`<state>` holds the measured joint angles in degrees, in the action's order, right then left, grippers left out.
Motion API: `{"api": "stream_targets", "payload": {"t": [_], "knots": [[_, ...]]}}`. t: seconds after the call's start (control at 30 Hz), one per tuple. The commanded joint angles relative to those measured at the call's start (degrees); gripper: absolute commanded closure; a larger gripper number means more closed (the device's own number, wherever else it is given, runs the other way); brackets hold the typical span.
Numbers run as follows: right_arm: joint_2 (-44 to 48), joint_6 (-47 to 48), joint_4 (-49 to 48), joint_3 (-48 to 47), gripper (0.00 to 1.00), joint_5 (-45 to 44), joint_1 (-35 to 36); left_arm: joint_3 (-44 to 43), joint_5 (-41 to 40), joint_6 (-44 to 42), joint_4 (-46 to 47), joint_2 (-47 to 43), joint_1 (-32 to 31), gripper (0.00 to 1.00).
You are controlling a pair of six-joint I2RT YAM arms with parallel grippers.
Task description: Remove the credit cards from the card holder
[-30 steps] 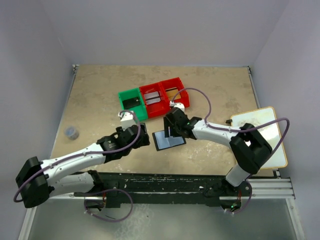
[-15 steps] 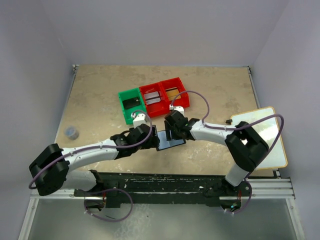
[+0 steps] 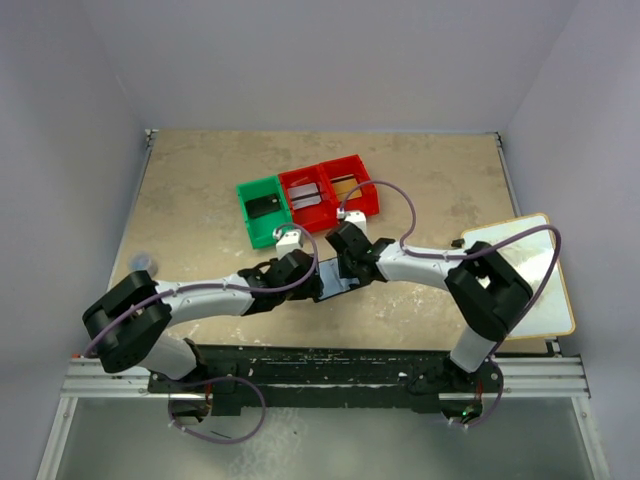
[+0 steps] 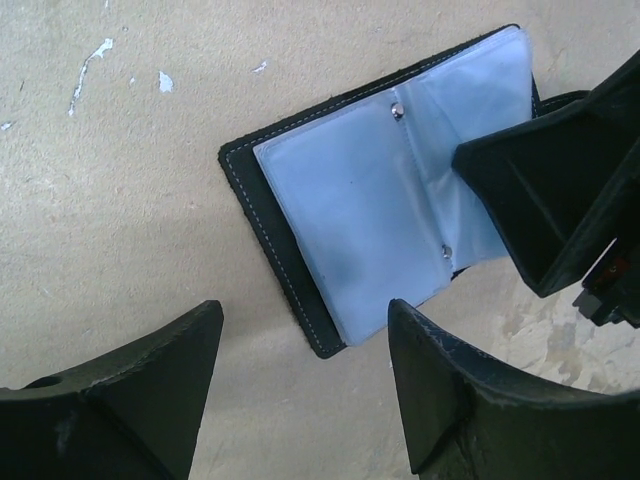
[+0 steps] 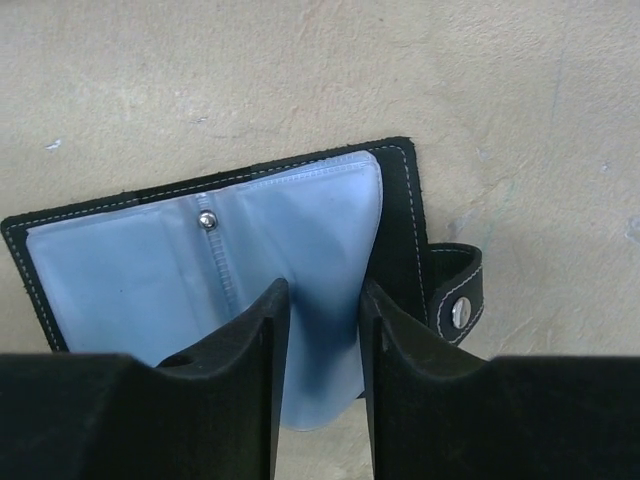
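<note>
The card holder lies open on the table, pale blue sleeves up, and shows in the left wrist view and the right wrist view. Its snap tab sticks out on the right. No card shows in its sleeves. My right gripper is narrowly open, its fingers straddling the right-hand sleeve leaf; it appears in the top view. My left gripper is open and empty just off the holder's near corner, also in the top view. Credit cards lie in the bins: black, silver-grey, gold-brown.
A green bin and two red bins stand side by side just behind the grippers. A white board lies at the table's right edge. A small grey object sits at the left.
My left arm has swung right and reached the card holder's left side. My right gripper has stayed on the holder.
</note>
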<state>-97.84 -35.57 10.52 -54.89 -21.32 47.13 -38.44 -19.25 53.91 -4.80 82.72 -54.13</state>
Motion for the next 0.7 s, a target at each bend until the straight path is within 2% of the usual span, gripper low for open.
{"api": "stream_targets", "payload": {"t": [0.0,0.07,0.4,0.53,0.67], "knots": [[0.67,-0.47,-5.81,3.39,0.67,8.86,0.50,-0.08,-0.71,-0.03,3.71,0.18,-0.14,0.36],[0.94,-1.48,-5.82,3.41,0.63,9.52,0.50,-0.13,-0.53,-0.03,3.70,0.50,-0.12,0.37],[2.53,-5.35,-4.38,4.05,0.60,9.03,0.59,-2.77,-0.52,-0.46,4.53,0.89,-0.18,0.48],[4.06,-6.55,-5.48,5.31,0.60,9.55,0.59,-5.66,-0.11,-0.41,3.71,3.21,-0.16,0.56],[4.33,-7.90,-7.08,7.06,0.60,9.89,0.59,-5.65,0.65,0.92,4.50,4.95,-0.15,0.57]]}}
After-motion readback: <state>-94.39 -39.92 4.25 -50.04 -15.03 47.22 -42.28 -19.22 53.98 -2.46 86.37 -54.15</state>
